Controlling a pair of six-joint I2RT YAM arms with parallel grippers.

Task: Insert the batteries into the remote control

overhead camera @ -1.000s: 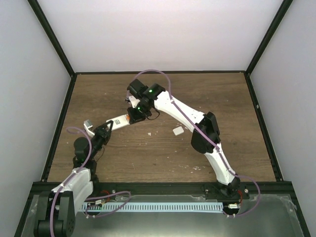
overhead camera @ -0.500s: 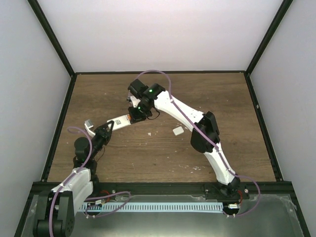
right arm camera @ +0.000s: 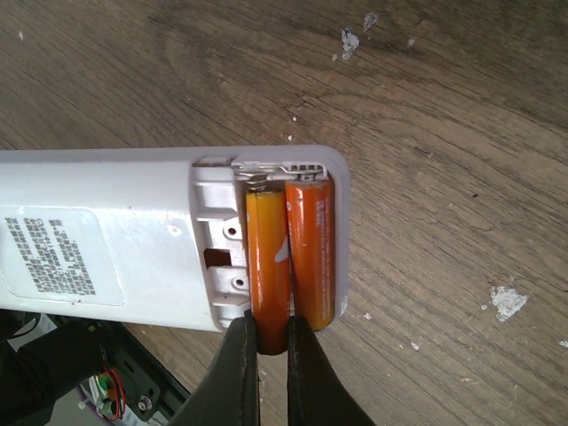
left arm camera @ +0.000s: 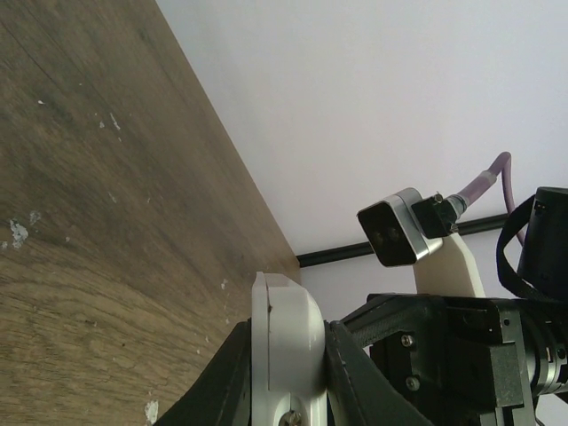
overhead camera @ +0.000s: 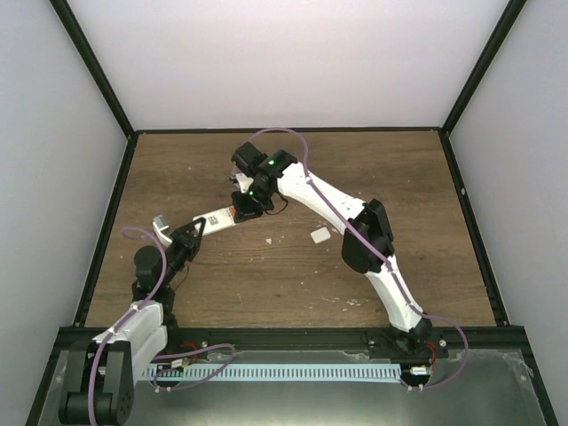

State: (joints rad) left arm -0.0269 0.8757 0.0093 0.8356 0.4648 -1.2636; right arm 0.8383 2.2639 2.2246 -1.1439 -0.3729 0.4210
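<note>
Brown wooden table, white walls on three sides. The remote control is left of centre, label face up, its battery bay uncovered. Both batteries lie side by side in the bay at the remote's end. The right gripper has its jaws drawn together, tips at the near end of the inner battery. The left gripper is clamped on the remote's opposite end, white casing pinched between its fingers. A loose white cover piece lies on the wood further right, apart from both arms. Pale specks are scattered about.
</note>
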